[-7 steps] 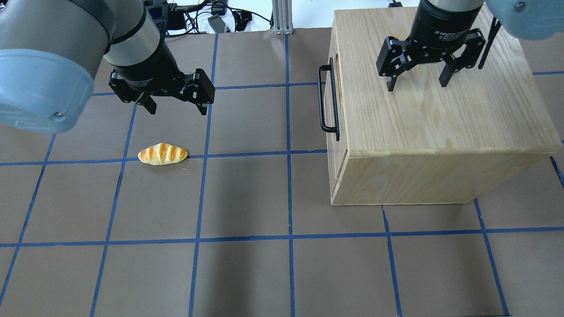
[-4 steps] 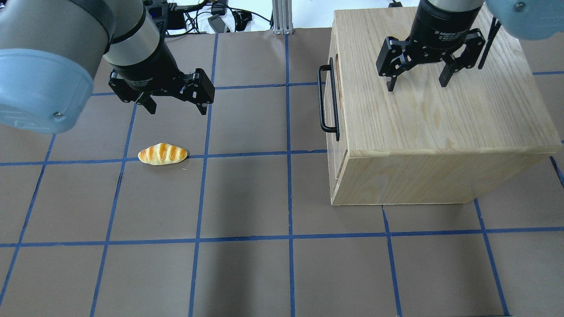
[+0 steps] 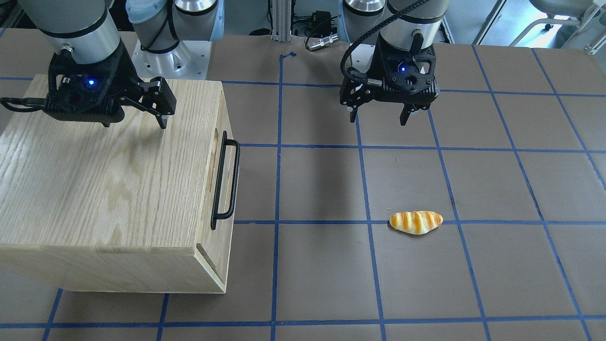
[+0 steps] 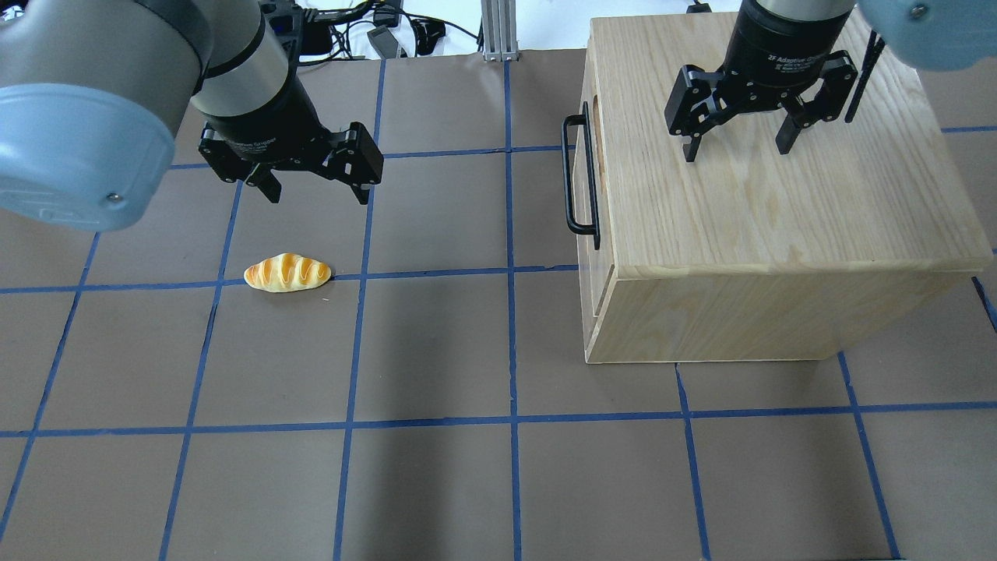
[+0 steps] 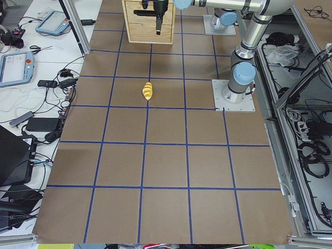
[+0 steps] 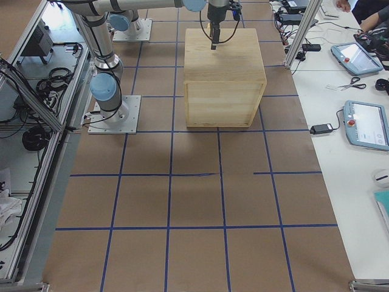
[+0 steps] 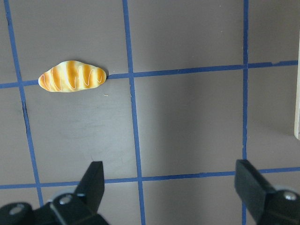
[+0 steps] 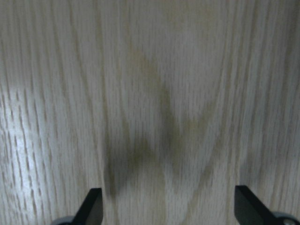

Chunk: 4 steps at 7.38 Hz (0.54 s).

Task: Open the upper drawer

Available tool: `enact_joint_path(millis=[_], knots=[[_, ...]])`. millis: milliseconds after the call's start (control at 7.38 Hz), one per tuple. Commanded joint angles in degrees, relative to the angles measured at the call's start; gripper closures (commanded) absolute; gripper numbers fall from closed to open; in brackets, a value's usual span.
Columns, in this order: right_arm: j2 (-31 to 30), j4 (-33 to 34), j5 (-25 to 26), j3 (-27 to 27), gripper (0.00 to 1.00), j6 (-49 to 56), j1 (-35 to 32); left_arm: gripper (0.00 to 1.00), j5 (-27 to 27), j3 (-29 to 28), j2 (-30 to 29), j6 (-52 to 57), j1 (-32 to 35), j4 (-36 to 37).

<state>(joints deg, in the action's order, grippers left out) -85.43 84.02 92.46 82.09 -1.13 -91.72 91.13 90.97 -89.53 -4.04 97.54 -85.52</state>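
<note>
Shifted since the earlier overhead frame: the left arm only, a slight swing toward the cabinet. Everything else lies unchanged.

Left gripper (image 4: 315, 191): jaws apart, empty, fingers pointing down over bare table (image 4: 436, 351). It is well apart from the handle.

Right gripper (image 4: 738, 148): jaws apart, empty, over the cabinet (image 4: 779, 195) top, toward its far side. Whether it touches the wood cannot be told.

Upper drawer (image 4: 600, 175): shut, its front flush with the cabinet face that looks toward the left arm. Its black bar handle (image 4: 569, 175) stands proud of the panel, untouched.

Bread roll (image 4: 287, 273): lies on a blue tape line, on the far side of the left gripper from the robot and well apart from the cabinet.

Hazards, as judged:
- The cabinet looks unfastened. A pull on the handle may drag the whole box across the table unless the right gripper presses down on its top.
- A second drawer sits beneath. An approach that comes in too low would catch the wrong handle.
- With the fingers pointing down, a shallow hook on the bar could slip off.

Views compared:
- The left-end view alone shows the cabinet front face-on, with two stacked drawer fronts, partly hidden by the arm. The overhead gives only a sliver of that face.
- The left wrist view holds the roll (image 7: 72, 77) and spread fingers (image 7: 91, 183).
- The right wrist view shows oak grain alone.
</note>
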Motion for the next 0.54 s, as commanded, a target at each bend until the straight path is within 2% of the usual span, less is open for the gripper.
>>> enact_joint_path(millis=[0, 136, 407], knots=[[0.0, 0.0, 0.0, 0.0, 0.00, 0.1, 0.0, 0.00, -0.7, -0.8, -1.2, -0.5, 0.0, 1.0], [0.0, 0.0, 0.0, 0.0, 0.00, 0.0, 0.0, 0.00, -1.4, -0.1, -2.6, -0.8, 0.2, 3.9], [0.0, 0.0, 0.0, 0.0, 0.00, 0.0, 0.0, 0.00, -12.5, -0.4, -5.7, -5.7, 0.5, 9.4]])
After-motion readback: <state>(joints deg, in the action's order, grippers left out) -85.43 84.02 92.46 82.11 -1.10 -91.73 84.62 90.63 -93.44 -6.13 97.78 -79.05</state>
